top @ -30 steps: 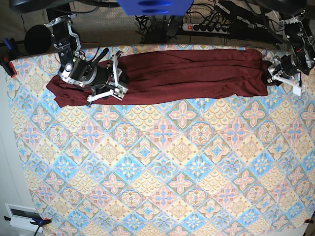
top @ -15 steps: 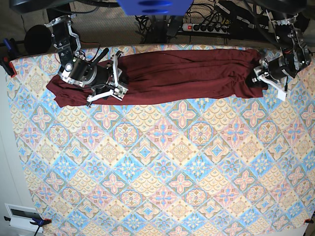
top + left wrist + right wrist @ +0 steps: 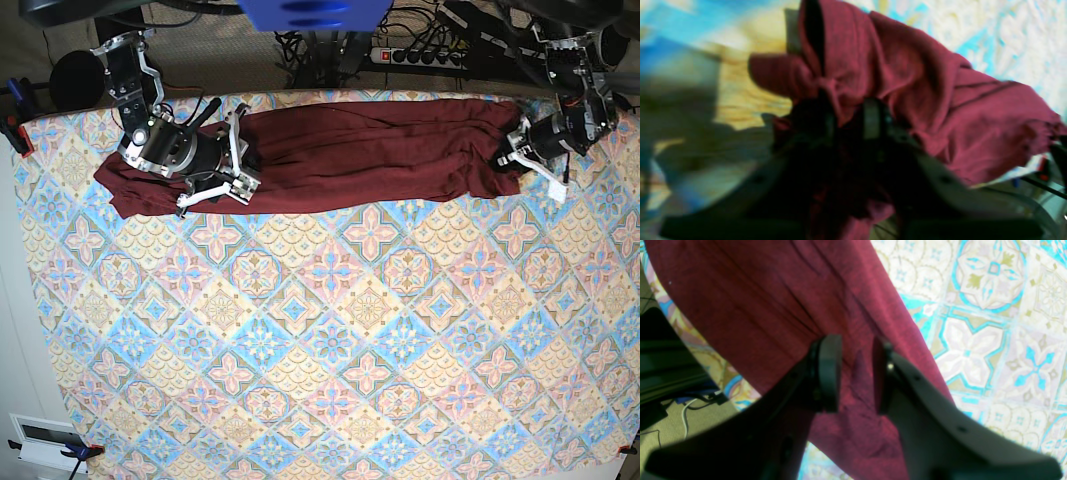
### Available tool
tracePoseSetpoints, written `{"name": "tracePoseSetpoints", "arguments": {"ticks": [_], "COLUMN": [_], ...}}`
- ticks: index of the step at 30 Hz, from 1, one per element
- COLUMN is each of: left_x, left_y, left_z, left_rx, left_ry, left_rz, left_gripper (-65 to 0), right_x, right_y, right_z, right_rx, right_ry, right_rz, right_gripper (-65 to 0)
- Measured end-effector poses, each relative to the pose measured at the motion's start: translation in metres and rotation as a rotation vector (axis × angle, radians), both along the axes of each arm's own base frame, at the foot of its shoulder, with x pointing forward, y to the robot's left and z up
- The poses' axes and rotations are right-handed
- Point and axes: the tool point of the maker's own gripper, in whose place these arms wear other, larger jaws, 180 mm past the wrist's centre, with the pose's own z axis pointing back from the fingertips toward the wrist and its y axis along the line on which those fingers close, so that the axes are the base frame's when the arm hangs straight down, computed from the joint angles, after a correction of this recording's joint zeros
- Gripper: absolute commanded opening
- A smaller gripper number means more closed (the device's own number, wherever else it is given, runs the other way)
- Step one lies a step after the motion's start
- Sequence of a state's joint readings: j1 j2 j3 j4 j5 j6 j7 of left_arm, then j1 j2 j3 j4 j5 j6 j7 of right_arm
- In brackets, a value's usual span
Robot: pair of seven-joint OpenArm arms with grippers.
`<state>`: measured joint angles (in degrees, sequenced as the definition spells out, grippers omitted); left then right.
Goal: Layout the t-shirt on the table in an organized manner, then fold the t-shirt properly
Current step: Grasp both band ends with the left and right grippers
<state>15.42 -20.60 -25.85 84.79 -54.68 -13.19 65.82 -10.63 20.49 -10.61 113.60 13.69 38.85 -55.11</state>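
1 t-shirt (image 3: 370, 150), 2 grippers, far edge of counter (image 3: 330, 340).
L wrist view blurry; I see left gripper (image 3: 848, 116) clamped on bunched shirt end. Right gripper (image 3: 857, 373) narrow, jaws not fully closed, hovering empty over the cloth. Shirt lies in 1 long strip; parts hidden under both arms.

A robotics lab is suggested: a power strip (image 3: 418, 55) and tangled cables (image 3: 300, 45) are seen beyond the bench's (image 3: 330, 350) far edge

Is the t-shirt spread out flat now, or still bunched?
Still bunched. The t-shirt lies as a long wrinkled band along the far edge of the table, its folds gathered lengthwise.
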Motion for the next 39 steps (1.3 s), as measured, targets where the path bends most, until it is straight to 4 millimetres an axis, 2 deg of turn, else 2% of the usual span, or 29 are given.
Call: {"name": "tracePoseSetpoints", "arguments": {"ticks": [3,5,10,13,22,25,29,34,39], "left_x": [0.0,-0.001,-0.003,0.008,0.04,0.045,0.041,0.019,0.019], "left_y": [-0.001,0.008,0.07,0.092,0.123,0.131,0.122,0.072,0.031], "left_z": [0.001,0.005,0.02,0.037,0.075,0.084,0.086,0.09,0.096], "left_rx": [-0.013,-0.018,0.076,0.118,0.204,0.229,0.232,0.138,0.066], "left_ry": [-0.002,-0.003,-0.015,-0.064,-0.143,-0.156,-0.166,-0.196,-0.247], "left_rz": [0.005,0.039,0.179,0.198,0.178,0.174,0.149,0.072,0.048], "left_gripper": [-64.7,-65.0,-65.0,-65.0,-65.0,-65.0,-65.0,-65.0,-65.0], "right_x": [0.0,0.0,-0.001,0.0,0.001,0.001,0.001,0.002,0.014], "right_y": [0.0,0.0,0.0,0.0,-0.002,-0.002,-0.002,-0.004,-0.022], "right_z": [0.0,0.0,0.0,0.0,0.001,0.001,0.001,0.002,0.008], "right_rx": [0.001,-0.001,0.0,0.0,-0.001,-0.001,-0.001,0.003,-0.015], "right_ry": [-0.001,0.0,0.001,-0.001,-0.004,-0.004,-0.003,-0.007,-0.033], "right_rz": [0.0,0.0,0.0,0.0,-0.005,-0.005,-0.005,-0.016,-0.069], "right_gripper": [-49.5,-49.5,-49.5,-49.5,-49.5,-49.5,-49.5,-49.5,-49.5]}}
